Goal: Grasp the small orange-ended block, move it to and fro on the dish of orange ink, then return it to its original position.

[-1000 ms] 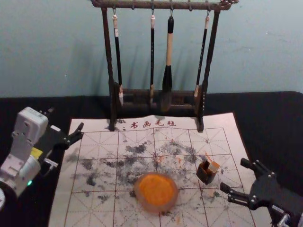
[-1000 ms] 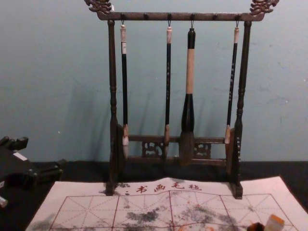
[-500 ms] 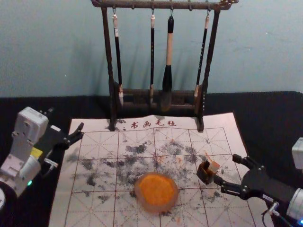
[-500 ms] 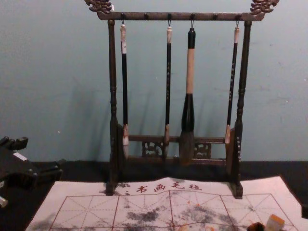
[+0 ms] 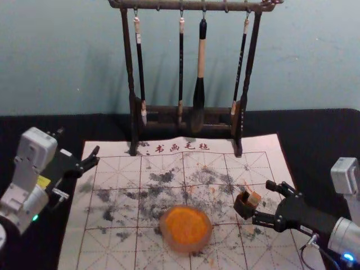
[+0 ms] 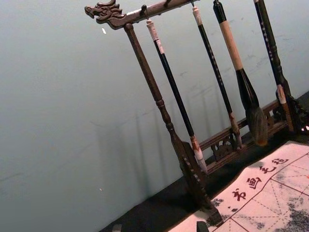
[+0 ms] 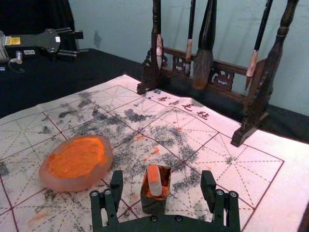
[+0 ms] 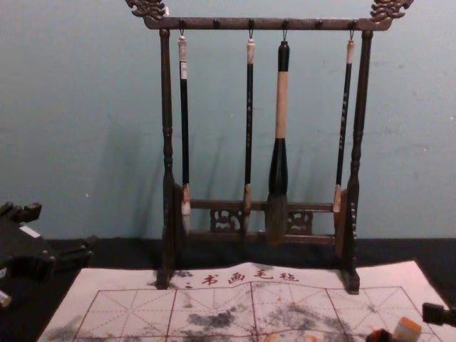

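My right gripper (image 5: pixel 262 202) stands open just right of the small dark holder (image 5: pixel 244 209), from which the orange-ended block (image 5: pixel 254 198) leans up. In the right wrist view, the block (image 7: pixel 154 180) rises from the holder (image 7: pixel 154 205), between and beyond the spread fingertips of the right gripper (image 7: pixel 161 186). The dish of orange ink (image 5: pixel 186 226) lies on the mat left of the holder. My left gripper (image 5: pixel 93 158) is parked open at the mat's far left corner. In the chest view the block (image 8: pixel 407 329) shows at the lower right.
A dark wooden rack (image 5: pixel 188 112) with several hanging brushes stands at the back of the mat. The white gridded mat (image 5: pixel 126 211) carries grey and orange stains. Black cloth (image 5: pixel 315 146) surrounds it, and a pale blue wall (image 5: pixel 315 62) rises behind.
My right gripper has moved left and forward, from the mat's right edge to beside the holder. The left arm, block and dish have not moved.
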Available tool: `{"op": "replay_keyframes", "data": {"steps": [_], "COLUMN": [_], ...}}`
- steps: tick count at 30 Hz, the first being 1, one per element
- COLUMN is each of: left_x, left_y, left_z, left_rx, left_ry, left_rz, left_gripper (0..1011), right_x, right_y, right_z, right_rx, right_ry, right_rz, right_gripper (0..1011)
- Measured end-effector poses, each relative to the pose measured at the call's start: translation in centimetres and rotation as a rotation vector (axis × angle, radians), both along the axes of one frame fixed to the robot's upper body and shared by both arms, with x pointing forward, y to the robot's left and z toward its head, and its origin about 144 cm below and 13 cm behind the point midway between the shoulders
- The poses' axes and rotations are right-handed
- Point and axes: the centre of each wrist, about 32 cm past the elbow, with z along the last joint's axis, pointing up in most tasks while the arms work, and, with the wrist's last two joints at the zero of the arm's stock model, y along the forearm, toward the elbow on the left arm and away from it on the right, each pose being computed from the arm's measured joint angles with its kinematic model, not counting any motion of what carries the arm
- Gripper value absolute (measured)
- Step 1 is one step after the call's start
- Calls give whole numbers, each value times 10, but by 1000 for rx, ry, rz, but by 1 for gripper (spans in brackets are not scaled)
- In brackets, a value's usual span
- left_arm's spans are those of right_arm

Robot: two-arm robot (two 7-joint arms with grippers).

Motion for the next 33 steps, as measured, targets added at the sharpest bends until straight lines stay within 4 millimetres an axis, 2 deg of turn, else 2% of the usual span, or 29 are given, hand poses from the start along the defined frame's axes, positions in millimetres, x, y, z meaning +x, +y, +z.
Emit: {"op": "replay_keyframes", "data": {"steps": [13,31,33], "left_x": [0,0,0], "left_y": [0,0,0], "left_z": [0,0,0], "left_rx": [0,0,0], "left_ry": [0,0,0], "left_rz": [0,0,0], "left_gripper": [1001,1001,1001], "right_x": [10,10,10], "right_y": [5,5,5], "right_z": [0,0,0], "right_rx": [-7,-8,-8], "right_ry": [2,2,1], "right_rz": [3,2,2], "right_gripper": [1000,1000,969]}}
